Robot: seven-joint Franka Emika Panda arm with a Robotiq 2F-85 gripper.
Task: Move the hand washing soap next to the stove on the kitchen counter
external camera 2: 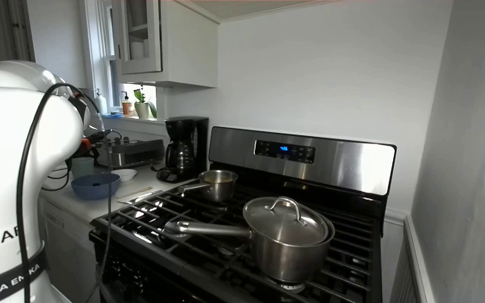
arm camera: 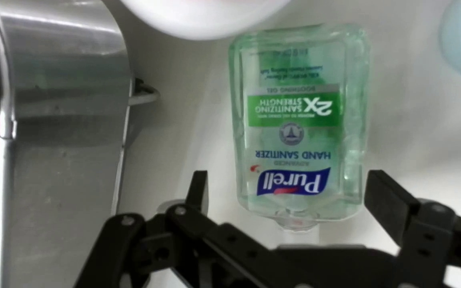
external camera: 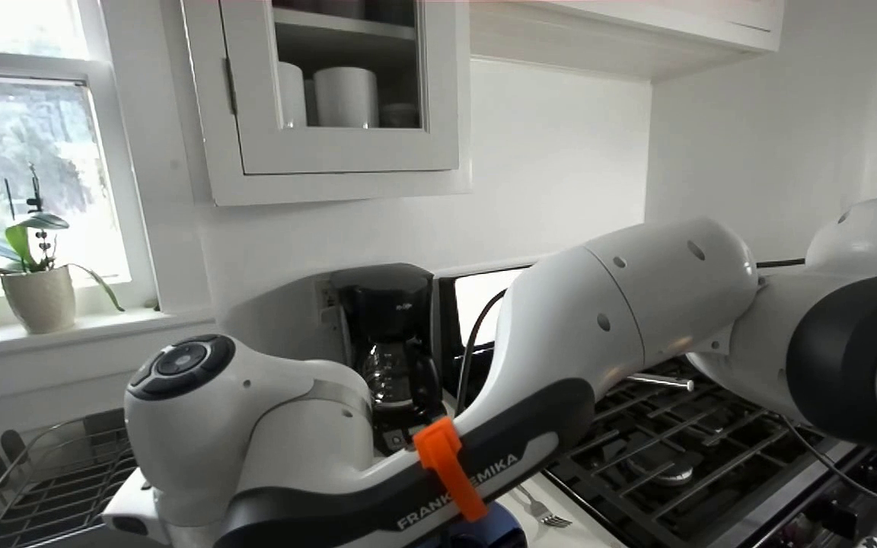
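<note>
The jaws are spread wide in the lower part of the wrist view, one tip at each side of the neck end of a green Purell bottle (arm camera: pixel 298 136), and they have hold of nothing. This bottle, which I take for the soap of the task, lies right of the middle of the frame on the tabletop (arm camera: pixel 178 132), label up, neck toward the lower edge.

In my judgement, the right tip is very near the bottle's side and the left one has more gap, so coming down without correction could press on the plastic, or closing could push it askew. A grip so near the neck may let the body droop when lifted. Beside the stove (external camera 2: pixel 339 168), the blue bowl (external camera 2: pixel 95 187) and the fork (external camera: pixel 543 511) could get in the way.

How high the tips are over the bottle, I cannot tell. A pale piece (arm camera: pixel 299 237) under the neck, perhaps the cap, goes behind the jaws. The white bowl (arm camera: pixel 206 20) at the top is cut off. In both exterior views I cannot find the bottle, and the arm (external camera: pixel 560 327) covers much
</note>
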